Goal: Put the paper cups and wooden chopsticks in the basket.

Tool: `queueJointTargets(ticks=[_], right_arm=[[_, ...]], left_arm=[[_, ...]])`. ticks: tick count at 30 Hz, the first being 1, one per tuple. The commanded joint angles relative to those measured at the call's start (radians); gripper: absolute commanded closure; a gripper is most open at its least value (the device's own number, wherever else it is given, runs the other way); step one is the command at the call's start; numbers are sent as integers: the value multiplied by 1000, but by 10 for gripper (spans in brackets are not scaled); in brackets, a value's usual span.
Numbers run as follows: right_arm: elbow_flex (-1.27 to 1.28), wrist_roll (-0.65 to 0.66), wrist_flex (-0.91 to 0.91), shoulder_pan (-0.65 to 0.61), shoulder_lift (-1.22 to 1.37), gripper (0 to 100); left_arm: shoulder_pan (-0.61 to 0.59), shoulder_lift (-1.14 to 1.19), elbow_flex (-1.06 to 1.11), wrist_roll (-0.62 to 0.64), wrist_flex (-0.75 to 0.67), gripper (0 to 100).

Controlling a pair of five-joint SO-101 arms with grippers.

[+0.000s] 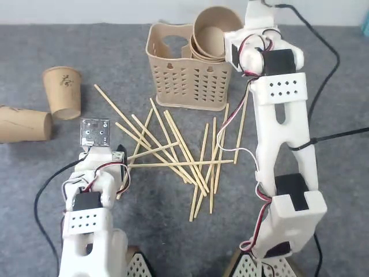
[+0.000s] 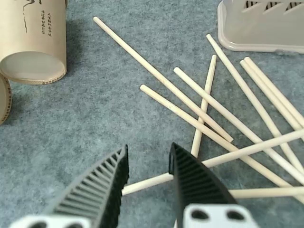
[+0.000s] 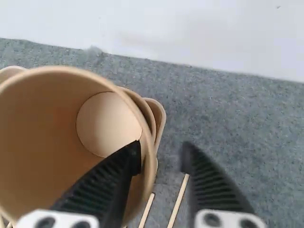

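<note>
Grey, felt-like carpet covers the desk (image 1: 23,196), and behind its far edge there is a plain pale wall. Near this far edge stands the basket (image 1: 190,86), a beige plastic one with rounded corners and rows of small slots in its walls. Several brown paper cups (image 1: 214,32) are nested one in another at its right end.

The right end effector (image 3: 161,152) is over this stack. Its ribbed black jaws stand moderately apart across the rim of the top cup (image 3: 57,142), one finger inside and the other outside, and they do not seem to press the wall.

The wooden chopsticks (image 1: 184,163) are thin, round, pale sticks. They lie criss-crossed in a loose pile at the middle of the desk, in front of the basket.

The left end effector (image 2: 149,147) is low over the left part of this pile, with a narrow gap between its jaws. One chopstick (image 2: 142,184) passes under the gap, not gripped.

Two more paper cups are near the left edge, one (image 1: 62,92) beside the other (image 1: 23,124), which lies on its side.
</note>
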Motion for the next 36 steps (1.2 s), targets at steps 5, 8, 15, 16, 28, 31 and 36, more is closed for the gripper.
queueJointTargets(ticks=[5, 8, 15, 16, 28, 31, 36], right_arm=[[-100, 15, 159, 16, -242, 724], [-109, 15, 257, 15, -363, 724], [-48, 17, 538, 2, -456, 887], [-20, 20, 562, 12, -456, 944], [1106, 81, 145, 245, -720, 991], [1415, 138, -16, 251, -898, 991], [1629, 212, -38, 259, -1096, 991]], left_arm=[[2, 3, -28, -8, -28, 862], [2, 3, -28, -8, -28, 862], [0, 3, -28, -6, -28, 862], [-3, 3, -28, -6, -28, 862], [-6, -2, -28, -3, -26, 863], [-6, -2, -28, -3, -23, 863], [-6, -2, -28, -3, -23, 863]])
